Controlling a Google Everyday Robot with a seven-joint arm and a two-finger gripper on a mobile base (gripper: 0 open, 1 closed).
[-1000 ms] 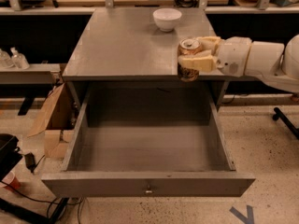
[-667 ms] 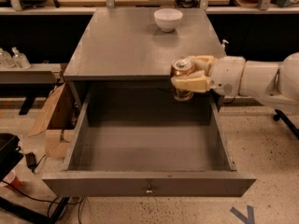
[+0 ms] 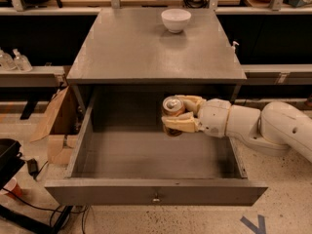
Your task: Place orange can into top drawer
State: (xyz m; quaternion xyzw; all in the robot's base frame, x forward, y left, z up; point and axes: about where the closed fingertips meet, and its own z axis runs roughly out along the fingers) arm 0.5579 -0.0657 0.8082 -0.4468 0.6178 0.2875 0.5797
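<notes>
The gripper (image 3: pixel 174 114) (jaws clamped) holds the orange can (image 3: pixel 172 110) above the top drawer (image 3: pixel 146 156)

Upright orange can (image 3: pixel 172 107) in gripper (image 3: pixel 175 114) over open top drawer (image 3: pixel 122 193).

White bowl (image 3: pixel 175 19) on cabinet top (image 3: pixel 131 52), rear; cardboard box (image 3: pixel 54 126) low left; bottles (image 3: pixel 13 61) far left

Soft light; fingers (image 3: pixel 179 125) over shadowed drawer (image 3: pixel 146 193)
</notes>
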